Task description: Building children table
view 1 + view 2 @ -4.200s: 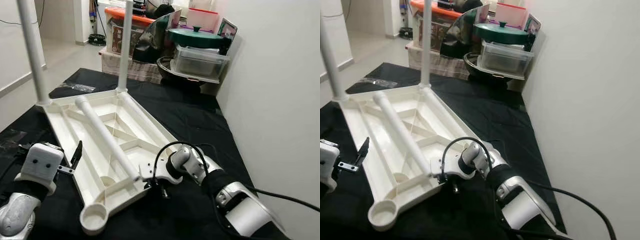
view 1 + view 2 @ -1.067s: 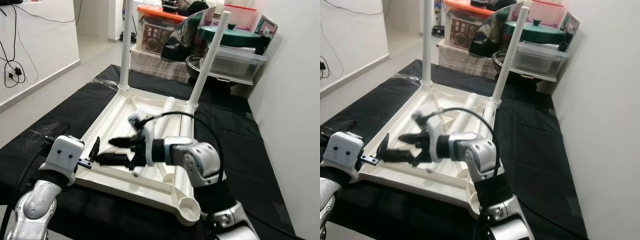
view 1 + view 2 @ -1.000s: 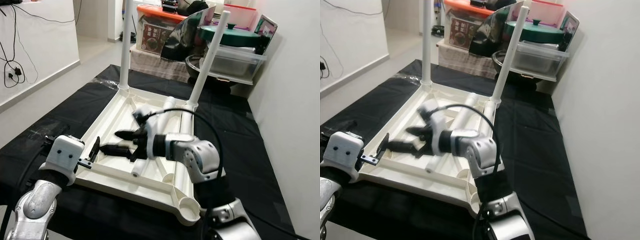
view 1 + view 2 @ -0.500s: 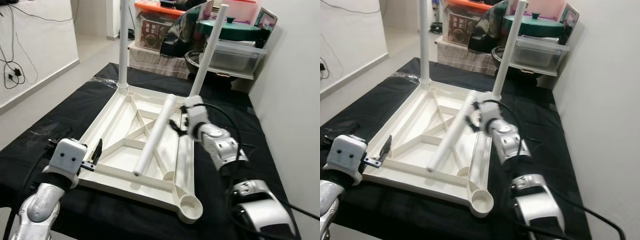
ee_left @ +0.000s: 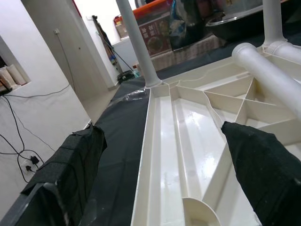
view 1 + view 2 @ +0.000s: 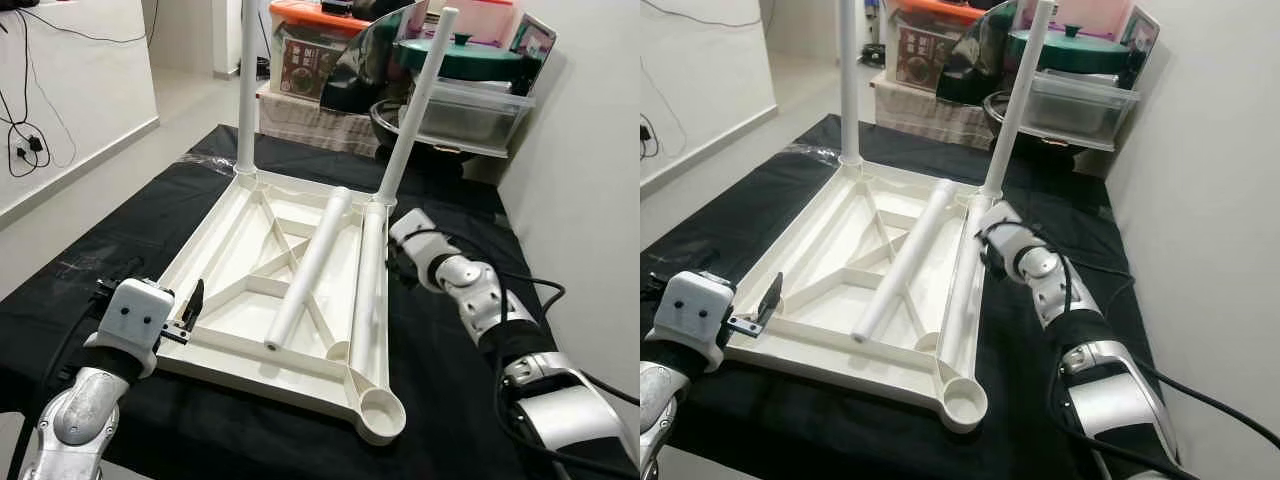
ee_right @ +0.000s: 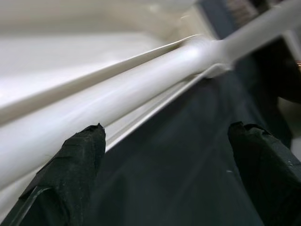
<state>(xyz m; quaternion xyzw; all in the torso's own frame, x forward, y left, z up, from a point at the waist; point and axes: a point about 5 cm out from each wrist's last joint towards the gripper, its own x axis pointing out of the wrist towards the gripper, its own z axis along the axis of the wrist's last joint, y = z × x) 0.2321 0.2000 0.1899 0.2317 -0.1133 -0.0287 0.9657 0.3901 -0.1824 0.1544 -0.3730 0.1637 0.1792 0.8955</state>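
Here, white ribbed tabletop (image 6: 262, 262), seemingly upturned

One upturned tabletop (image 6: 262, 262), two upright legs (image 6: 247, 85), two lying legs (image 6: 308, 266).

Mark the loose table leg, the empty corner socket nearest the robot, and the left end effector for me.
loose table leg (image 6: 308, 270), left eye view, middle of the tube lying across the tabletop ribs
empty corner socket (image 6: 381, 410), left eye view, rim of the round cup
left end effector (image 6: 192, 300), left eye view, between its black fingertips
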